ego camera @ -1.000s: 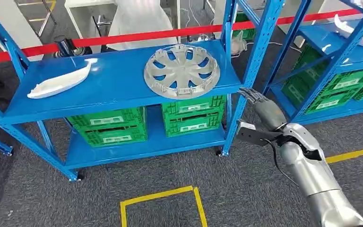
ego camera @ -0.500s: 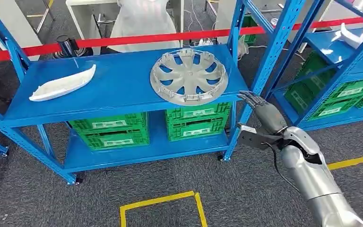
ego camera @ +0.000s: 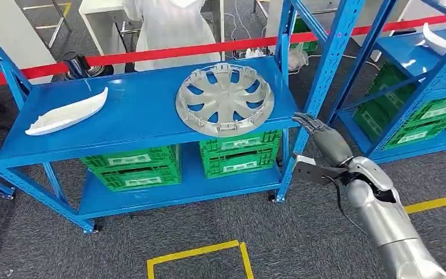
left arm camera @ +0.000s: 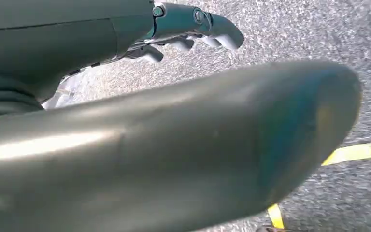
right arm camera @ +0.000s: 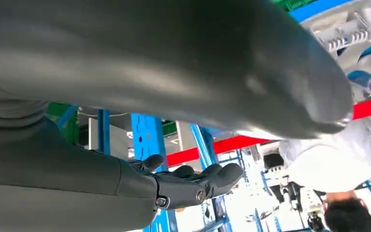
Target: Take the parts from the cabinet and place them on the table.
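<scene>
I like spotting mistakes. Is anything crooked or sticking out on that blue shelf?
Yes, a little: the hubcap sits at the shelf front, its rim poking just past the edge. The white part lies flat, fully on the shelf. Nothing looks spilled or broken.

Top shelf: one grey hubcap [ego camera: 225, 99], one white trim part [ego camera: 67, 111]. Lower shelf: four green crates [ego camera: 132, 167], stacked two and two. Neighbouring rack: another white part [ego camera: 441, 39], more green crates, number unclear.
</scene>
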Controlling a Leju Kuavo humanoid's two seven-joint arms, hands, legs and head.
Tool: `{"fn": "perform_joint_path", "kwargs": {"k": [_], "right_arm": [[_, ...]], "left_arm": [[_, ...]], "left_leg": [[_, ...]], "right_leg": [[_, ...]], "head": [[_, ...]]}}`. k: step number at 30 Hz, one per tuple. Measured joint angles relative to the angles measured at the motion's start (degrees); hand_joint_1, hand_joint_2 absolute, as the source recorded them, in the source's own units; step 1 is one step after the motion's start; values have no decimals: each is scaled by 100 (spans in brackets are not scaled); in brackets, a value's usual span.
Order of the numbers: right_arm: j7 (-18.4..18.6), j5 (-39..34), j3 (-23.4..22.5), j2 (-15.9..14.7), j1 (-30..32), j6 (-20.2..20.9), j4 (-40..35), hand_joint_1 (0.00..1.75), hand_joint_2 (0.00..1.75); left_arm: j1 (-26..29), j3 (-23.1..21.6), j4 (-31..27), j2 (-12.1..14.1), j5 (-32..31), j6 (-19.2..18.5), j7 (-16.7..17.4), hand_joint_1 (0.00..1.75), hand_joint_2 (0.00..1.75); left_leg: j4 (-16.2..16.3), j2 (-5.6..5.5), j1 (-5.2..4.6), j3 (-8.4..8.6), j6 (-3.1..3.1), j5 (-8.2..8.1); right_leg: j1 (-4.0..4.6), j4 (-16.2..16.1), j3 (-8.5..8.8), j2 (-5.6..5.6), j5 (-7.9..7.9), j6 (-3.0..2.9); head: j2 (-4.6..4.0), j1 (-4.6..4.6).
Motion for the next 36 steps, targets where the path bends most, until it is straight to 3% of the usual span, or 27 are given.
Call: {"fn": "perform_joint_path", "kwargs": {"k": [1,2,3,4,6,7,9,11,12,13,14,16,17,18,19,21,22,23,25,28,29,30,31,32,33,34,36], "right_arm": [[-6,2,2,0,13,4,0,0,0],[-9,2,0,0,17,11,4,0,0],[-11,2,0,0,17,20,7,0,0],[-11,2,0,0,12,28,7,0,0],[-13,4,0,0,-10,41,7,0,0],[-15,4,0,2,-27,46,11,0,0],[-20,9,0,2,-50,59,11,0,0],[-15,11,0,2,-52,59,11,0,0],[-11,13,-2,-2,-43,57,2,0,0],[-20,11,-2,0,-47,57,2,0,0],[-15,11,-4,-2,-60,57,2,0,0],[-4,11,-13,0,-4,59,2,0,0],[-2,11,-13,0,46,59,2,0,0],[-2,11,-15,0,92,59,2,0,0],[-2,11,-17,-2,114,61,0,0,0],[-2,11,-39,-7,121,59,-18,0,0],[-2,11,-59,-9,125,59,-22,0,0],[-2,13,-61,-13,121,66,-28,0,0],[-6,9,-66,-15,145,74,-37,0,0],[-26,2,-77,-15,155,101,-50,0,0],[-24,2,-79,-15,150,101,-50,0,0],[-24,2,-79,-15,158,109,-50,0,0],[-26,2,-79,-13,173,116,-50,0,0],[-24,2,-79,-13,184,118,-50,0,0],[-24,2,-79,-13,194,118,-50,0,0],[-26,2,-79,-13,200,118,-50,0,0],[-31,2,-79,-13,199,127,-55,0,0]], "left_arm": [[7,0,0,0,0,0,0,0,0],[20,0,2,0,0,0,2,0,0],[30,0,4,0,2,0,2,0,0],[31,0,7,0,2,0,2,0,0],[25,0,7,4,0,0,0,0,0],[24,0,7,11,2,0,0,0,0],[7,0,7,11,0,-4,0,0,0],[14,0,9,9,-15,-13,2,0,0],[16,0,7,2,-26,-15,2,0,0],[16,0,7,2,-41,-15,0,0,0],[6,0,7,2,-53,-17,0,0,0],[-3,0,7,-2,-66,-24,2,0,0],[-1,0,7,-2,-68,-24,13,0,0],[6,0,7,-2,-68,-24,24,0,0],[13,0,7,-2,-70,-24,28,0,0],[12,0,7,-13,-70,-13,26,0,0],[14,0,9,-15,-70,-11,24,0,0],[2,0,7,-15,-70,0,18,0,0],[9,0,7,-13,-68,24,18,0,0],[3,0,2,-7,-68,24,18,0,0],[1,0,2,-9,-68,24,20,0,0],[-1,0,6,-9,-68,24,20,0,0],[4,0,7,-9,-68,24,20,0,0],[14,0,9,-9,-66,24,26,0,0],[30,0,11,-9,-64,24,28,0,0],[40,0,11,-7,-61,24,26,0,0],[37,0,11,-4,-57,22,22,0,0]], "left_leg": [[369,0,0,-226,-4,-106],[604,0,0,-403,-1,-106],[544,0,0,-432,9,43],[240,0,-1,-339,29,308],[-690,0,-4,41,84,860],[-1025,-1,-18,156,116,928],[-1073,-4,-31,222,133,867],[-1086,-13,-57,231,206,844],[-1154,-14,-3,294,251,867],[-1182,-16,-8,342,272,854],[-1191,-12,-7,368,313,834],[-1190,-12,-10,401,335,787],[-1189,-14,-10,423,337,759],[-1186,-15,-10,456,334,726],[-1179,-17,-9,500,323,688],[-1158,-18,-5,608,284,597],[-1152,-15,-8,610,252,552],[-1125,-25,-45,611,208,510],[-1175,-17,-39,624,154,494],[-1062,-2,-31,660,51,406],[-771,0,-28,504,34,273],[-310,0,-18,244,17,79],[204,0,-15,-68,4,-100],[547,0,-14,-304,-3,-158],[646,0,-13,-433,-2,-68],[479,0,-14,-418,7,155],[-447,0,-15,-95,55,811]], "right_leg": [[7,1,19,-1,-23,-9],[12,1,42,2,-45,-14],[14,2,76,11,-71,-11],[15,2,120,19,-99,3],[15,1,219,21,-167,29],[29,6,239,21,-202,62],[54,-2,244,29,-248,133],[31,-53,288,26,-261,211],[20,-30,297,26,-293,252],[19,104,260,13,-337,276],[17,469,60,14,-497,300],[16,1357,-489,14,-796,331],[15,1639,-703,13,-825,339],[13,1661,-799,13,-712,341],[10,1409,-752,12,-464,337],[9,449,-376,4,151,314],[15,120,-232,-21,215,283],[66,12,-155,-15,120,247],[72,42,-162,9,91,154],[22,-17,-73,25,69,47],[21,-17,-42,14,39,-1],[23,-16,-13,8,13,-31],[29,-16,17,1,-22,-46],[31,-14,47,2,-53,-48],[31,-14,90,7,-85,-45],[31,-14,142,14,-123,-39],[31,-15,277,19,-215,-14]], "head": [[0,4],[0,4],[0,2],[0,2],[0,2],[0,2],[0,9],[0,2],[0,4],[0,22],[0,37],[0,39],[0,37],[0,39],[0,42],[0,42],[0,42],[0,50],[0,48],[0,42],[0,20],[0,22],[0,24],[0,20],[0,22],[0,22],[0,22]]}}
